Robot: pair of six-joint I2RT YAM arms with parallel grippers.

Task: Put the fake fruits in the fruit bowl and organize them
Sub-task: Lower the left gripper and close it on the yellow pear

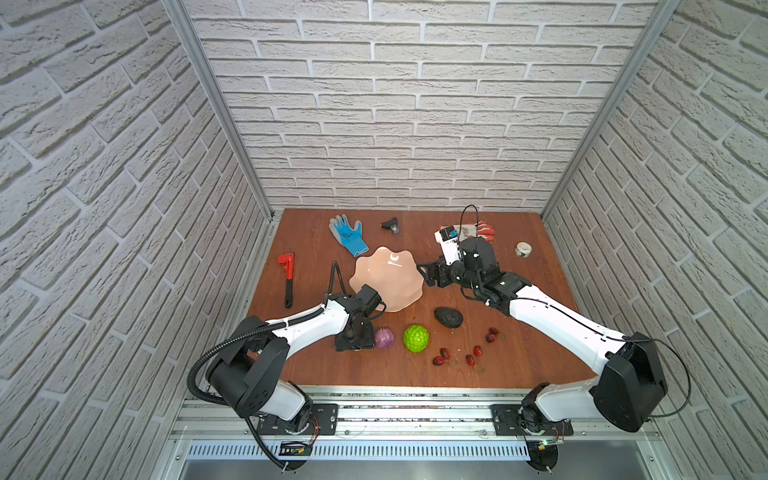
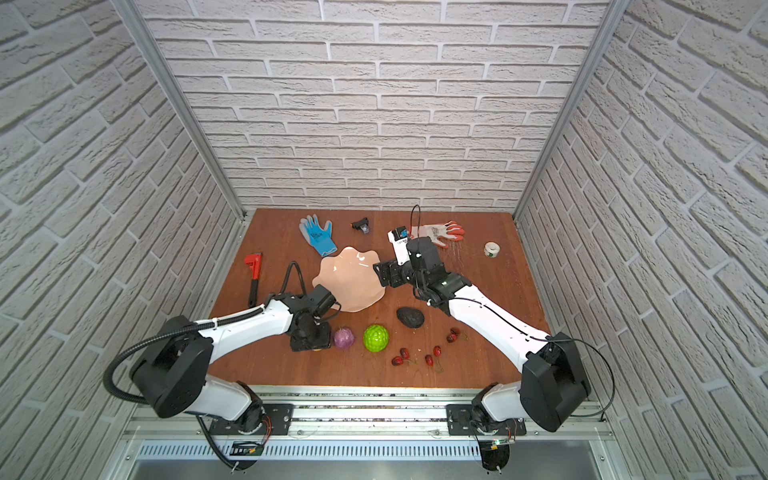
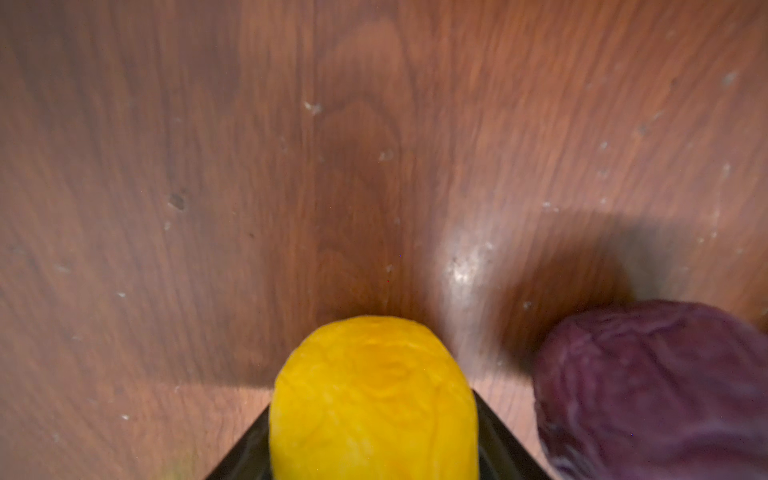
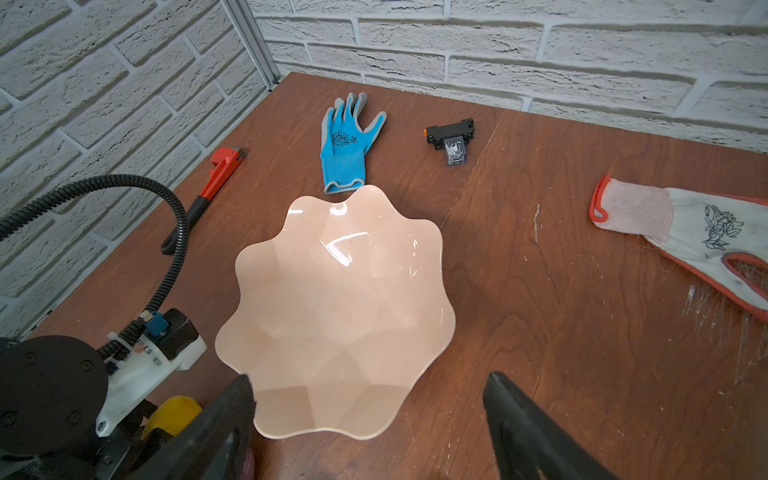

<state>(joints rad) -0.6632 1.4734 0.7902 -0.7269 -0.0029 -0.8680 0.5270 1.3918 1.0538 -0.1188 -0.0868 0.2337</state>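
L gripper [image 1: 354, 341] is pinching the small yellow fruit [image 3: 374, 399] at the fruit bowl's [image 1: 390, 278] 7 o'clock, likely needing a straight-up lift w/o nudging the purple fruit [image 1: 384, 338] beside it, while R gripper [image 1: 426, 275] is hovering wide-open at bowl's 3 o'clock.

Table [image 1: 532, 361] bears bowl [image 1: 390, 274] (fruits [image 1: 416, 338] beside).

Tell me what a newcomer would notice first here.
The wide glossy peach-pink scalloped bowl, empty at mid-table, dominates both top views. Nearer the arms' bases, the bumpy bright-green ball glows against the brown wooden table. Left of that, the left tool grips a small yellow round fruit.
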